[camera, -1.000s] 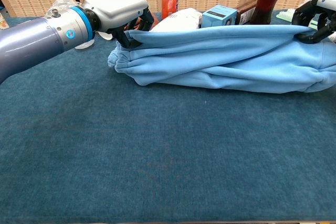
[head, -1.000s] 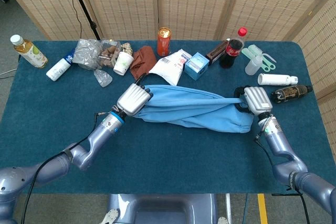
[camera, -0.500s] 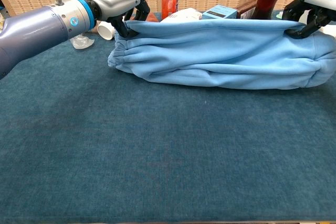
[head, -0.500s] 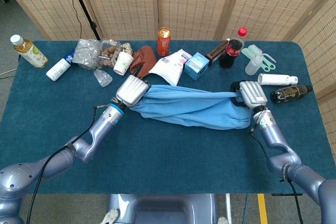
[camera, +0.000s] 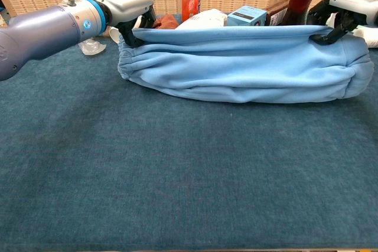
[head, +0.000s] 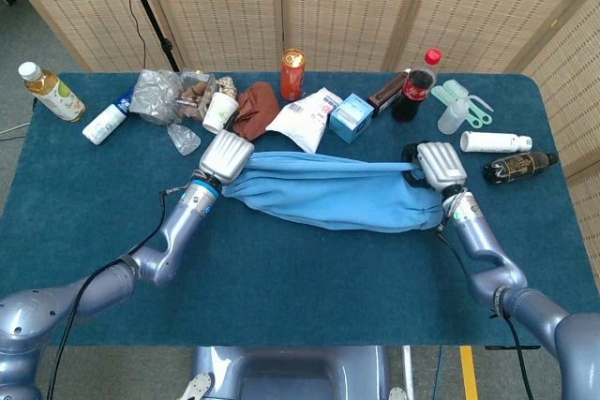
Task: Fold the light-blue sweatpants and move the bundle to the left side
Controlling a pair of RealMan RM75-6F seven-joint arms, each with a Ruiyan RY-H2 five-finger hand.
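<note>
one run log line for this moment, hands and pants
left hand: grips pants end | right hand: grips other end | sweatpants: folded lengthwise, mid-table | bundle: moved slightly left

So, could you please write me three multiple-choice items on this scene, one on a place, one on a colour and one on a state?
1. Where does the orange can stand?
A. along the far edge
B. at the near edge
C. on the sweatpants

2. What colour is the cola bottle cap?
A. green
B. red
C. white

3. How are the sweatpants held?
A. by neither hand
B. by one hand
C. by both hands

Answers: 1 A, it stands behind the sweatpants; 2 B, the cap is red; 3 C, the left hand and the right hand each grip an end.
</note>
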